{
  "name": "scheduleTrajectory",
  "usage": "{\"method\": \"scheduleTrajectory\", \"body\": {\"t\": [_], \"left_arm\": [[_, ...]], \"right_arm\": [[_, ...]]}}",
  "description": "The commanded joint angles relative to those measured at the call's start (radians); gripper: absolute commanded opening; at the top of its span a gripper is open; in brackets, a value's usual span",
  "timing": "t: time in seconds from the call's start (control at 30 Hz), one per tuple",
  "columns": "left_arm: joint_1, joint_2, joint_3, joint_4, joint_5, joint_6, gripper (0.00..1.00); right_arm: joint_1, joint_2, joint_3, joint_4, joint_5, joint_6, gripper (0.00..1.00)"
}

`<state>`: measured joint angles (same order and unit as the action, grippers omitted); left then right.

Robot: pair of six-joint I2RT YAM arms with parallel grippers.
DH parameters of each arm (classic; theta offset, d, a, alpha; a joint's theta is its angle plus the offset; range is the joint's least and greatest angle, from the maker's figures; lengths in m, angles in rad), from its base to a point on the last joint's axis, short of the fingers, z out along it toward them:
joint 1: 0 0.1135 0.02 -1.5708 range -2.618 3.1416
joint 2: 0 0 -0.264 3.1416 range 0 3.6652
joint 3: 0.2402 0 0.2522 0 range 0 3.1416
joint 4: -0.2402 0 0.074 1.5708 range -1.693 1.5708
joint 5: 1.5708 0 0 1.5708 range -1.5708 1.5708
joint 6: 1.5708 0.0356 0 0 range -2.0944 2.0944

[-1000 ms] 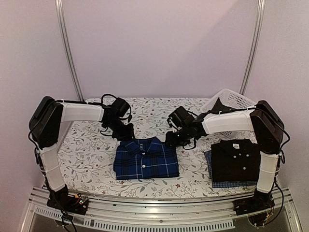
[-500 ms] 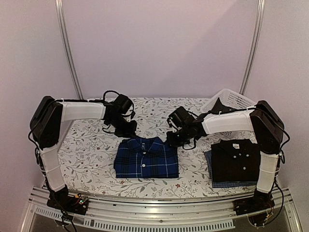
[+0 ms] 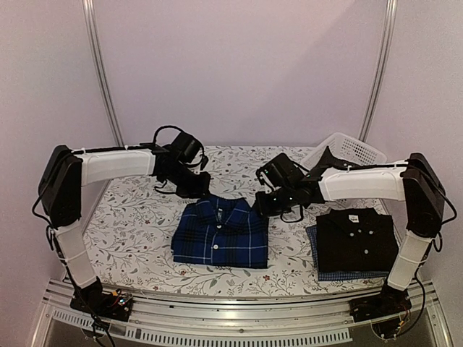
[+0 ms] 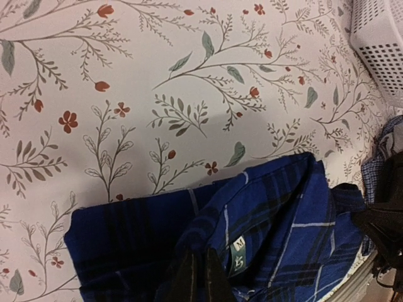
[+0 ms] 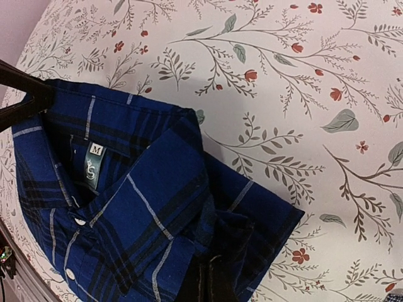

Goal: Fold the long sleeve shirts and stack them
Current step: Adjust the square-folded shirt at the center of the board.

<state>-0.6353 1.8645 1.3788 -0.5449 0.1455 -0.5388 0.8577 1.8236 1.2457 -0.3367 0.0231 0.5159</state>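
Both grippers are clamped tight on the far edge of the folded plaid shirt [image 3: 219,235], which lies at the middle of the table [image 3: 137,231]. The left gripper [image 3: 194,189] pinches cloth by the collar, and the right gripper [image 3: 269,206] pinches the far right corner of the fold. Toward the right edge, the black shirt [image 3: 358,238] rests folded on the blue check shirt [image 3: 318,275], with the basket [image 3: 352,148] at the far right corner. Folding looks done, and I judge stacking is still to come. Next calls for both grippers to open, leaving the plaid shirt at the middle of the table.
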Motion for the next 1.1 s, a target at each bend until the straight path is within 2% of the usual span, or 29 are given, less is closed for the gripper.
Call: {"method": "scheduleTrajectory", "body": {"t": [0.0, 0.33, 0.43, 0.5, 0.63, 0.77, 0.9, 1.07], "left_arm": [[-0.016, -0.023, 0.031, 0.025, 0.008, 0.010, 0.00], [-0.019, 0.113, 0.049, 0.091, 0.007, 0.020, 0.00], [-0.015, 0.148, 0.065, 0.095, -0.013, 0.027, 0.05], [-0.009, 0.158, 0.079, 0.081, -0.033, 0.031, 0.15], [0.002, 0.110, 0.075, 0.051, -0.082, 0.040, 0.45], [0.016, 0.001, 0.022, 0.031, -0.120, 0.039, 0.56], [0.033, -0.124, -0.095, 0.051, -0.094, 0.010, 0.56], [0.050, -0.225, -0.261, 0.145, 0.065, -0.028, 0.40]], "right_arm": [[0.009, -0.057, -0.050, -0.008, 0.031, 0.033, 0.00], [0.008, -0.049, -0.160, 0.026, 0.083, 0.096, 0.00], [-0.007, -0.008, -0.181, 0.053, 0.078, 0.109, 0.04], [-0.012, 0.009, -0.176, 0.057, 0.072, 0.109, 0.11], [-0.013, -0.014, -0.162, 0.042, 0.088, 0.099, 0.33], [-0.005, -0.084, -0.133, -0.038, 0.134, 0.090, 0.42], [0.041, -0.161, -0.079, -0.117, 0.192, 0.082, 0.43], [0.135, -0.136, -0.024, -0.103, 0.128, 0.082, 0.36]]}}
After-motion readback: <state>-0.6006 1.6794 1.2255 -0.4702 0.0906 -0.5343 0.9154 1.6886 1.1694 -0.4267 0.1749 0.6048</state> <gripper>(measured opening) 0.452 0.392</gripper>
